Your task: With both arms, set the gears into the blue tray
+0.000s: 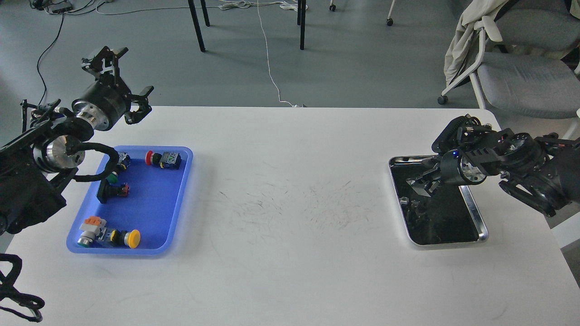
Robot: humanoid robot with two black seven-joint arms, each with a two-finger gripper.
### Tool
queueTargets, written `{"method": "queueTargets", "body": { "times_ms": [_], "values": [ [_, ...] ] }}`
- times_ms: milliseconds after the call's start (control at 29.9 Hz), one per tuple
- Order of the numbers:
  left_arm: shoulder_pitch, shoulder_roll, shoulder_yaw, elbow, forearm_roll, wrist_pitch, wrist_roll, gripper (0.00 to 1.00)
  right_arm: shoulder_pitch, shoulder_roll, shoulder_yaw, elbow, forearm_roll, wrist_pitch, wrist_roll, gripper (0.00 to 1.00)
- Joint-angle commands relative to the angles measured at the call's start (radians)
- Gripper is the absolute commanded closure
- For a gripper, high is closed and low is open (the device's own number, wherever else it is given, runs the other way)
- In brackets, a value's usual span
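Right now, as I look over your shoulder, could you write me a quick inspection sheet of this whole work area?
Surface: white table, dark scuff marks at its middle.
Job's things: blue tray at left; gears cannot be made out against the dark inside of the steel tray at right.
Clutter: push-button switches in the blue tray, one red-capped, one yellow-capped.
Grippers: left gripper open, raised beyond the blue tray's far end; right gripper low over the steel tray, fingers too dark to tell.
Cables: white cord on the floor; black cable looping off the left arm.
Surroundings: grey floor, office chair with a cloth draped on it.
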Motion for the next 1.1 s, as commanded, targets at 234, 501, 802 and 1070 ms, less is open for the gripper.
{"method": "queueTargets", "body": {
  "times_ms": [234,501,802,1070],
  "values": [
    [0.003,0.004,0.0,0.0,0.0,0.001,0.0,0.01,-0.016,0.002,-0.012,-0.028,-0.002,0.0,0.007,0.56],
    [0.003,0.004,0.0,-0.002,0.0,0.0,0.0,0.01,-0.022,0.026,-0.012,-0.072,-0.002,-0.003,0.007,0.64],
    [0.008,0.004,0.0,-0.002,0.0,0.0,0.0,0.01,-0.024,0.057,-0.01,-0.108,0.0,-0.003,0.007,0.8],
    [0.009,0.005,0.0,-0.002,0.0,0.001,0.0,0.01,-0.028,0.062,-0.01,-0.109,0.001,-0.003,0.007,0.99]
  ]
}}
